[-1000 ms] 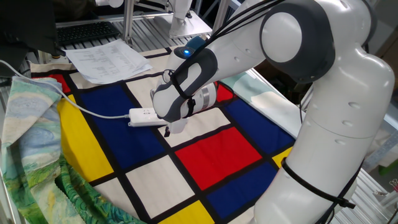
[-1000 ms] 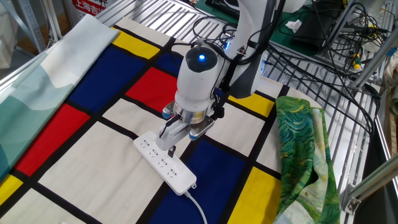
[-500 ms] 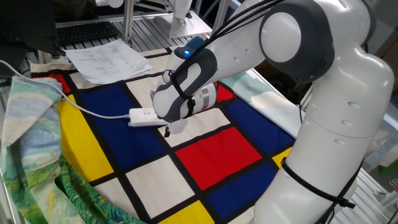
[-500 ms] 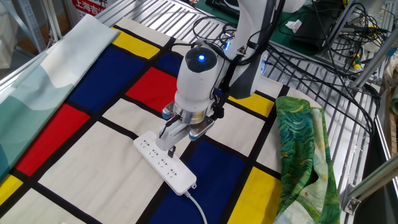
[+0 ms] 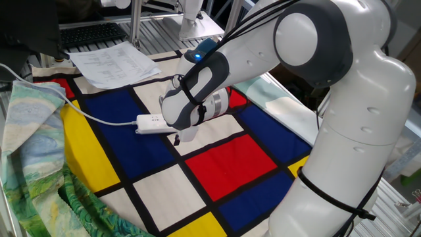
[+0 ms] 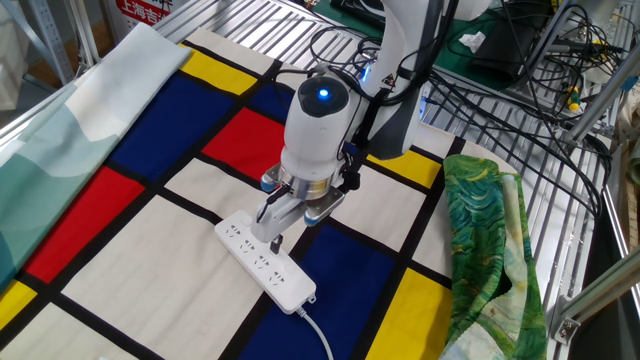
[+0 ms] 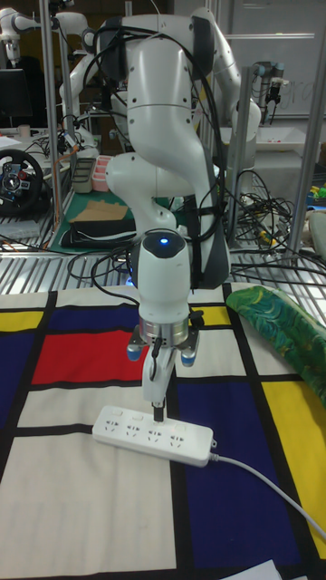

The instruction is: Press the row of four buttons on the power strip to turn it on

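Observation:
The power strip is a long white bar lying on the checked cloth; it also shows in the tall fixed view. In one fixed view only the strip's cord end shows past the arm. My gripper points straight down with its fingers wide apart, open, holding nothing. Its dark tip touches the strip's top face near the middle of the bar. The four buttons are small, and the tip hides the spot under it.
A thin white cord leaves the strip's near end. A green patterned cloth lies bunched at the table's side. Paper sheets lie at one corner. A pale teal cloth covers the opposite edge. Cables and metal racking surround the table.

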`<state>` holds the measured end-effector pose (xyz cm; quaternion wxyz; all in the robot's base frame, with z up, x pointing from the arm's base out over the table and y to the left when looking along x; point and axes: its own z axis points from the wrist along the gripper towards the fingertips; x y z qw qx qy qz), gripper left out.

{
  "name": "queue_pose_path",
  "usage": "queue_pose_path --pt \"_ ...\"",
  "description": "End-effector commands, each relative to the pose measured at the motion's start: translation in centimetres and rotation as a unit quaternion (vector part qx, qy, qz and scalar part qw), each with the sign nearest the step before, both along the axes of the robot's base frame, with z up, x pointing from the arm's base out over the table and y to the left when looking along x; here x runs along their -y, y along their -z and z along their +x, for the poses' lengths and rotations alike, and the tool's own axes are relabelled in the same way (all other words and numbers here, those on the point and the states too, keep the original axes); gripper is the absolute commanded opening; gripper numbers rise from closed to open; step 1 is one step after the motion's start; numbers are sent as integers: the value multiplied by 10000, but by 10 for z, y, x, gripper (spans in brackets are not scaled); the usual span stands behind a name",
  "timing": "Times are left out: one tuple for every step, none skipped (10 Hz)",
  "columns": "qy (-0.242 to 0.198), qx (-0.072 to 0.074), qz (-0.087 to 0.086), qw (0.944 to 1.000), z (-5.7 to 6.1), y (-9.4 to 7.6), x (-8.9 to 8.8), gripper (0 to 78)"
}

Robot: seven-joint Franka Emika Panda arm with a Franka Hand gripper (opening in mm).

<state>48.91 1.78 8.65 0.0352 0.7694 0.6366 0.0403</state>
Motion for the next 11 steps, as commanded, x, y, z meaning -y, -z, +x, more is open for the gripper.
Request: queue_pose_path --pt "-23 32 -1 10000 1 3 0 774" --pt "-21 33 3 10000 0 3 0 774" --pt "-18 32 5 10000 0 4 0 774" --pt "-17 35 7 10000 0 5 0 774" --pt "-26 52 3 10000 0 7 0 774" --pt "-34 66 -4 10000 0 9 1 774" --pt "-37 70 -5 10000 0 9 1 774" --pt "-30 72 2 10000 0 9 1 774" --pt "-30 77 13 10000 0 10 1 774" --pt "-30 82 19 10000 0 11 1 774" --pt "-30 83 8 10000 0 12 1 774"
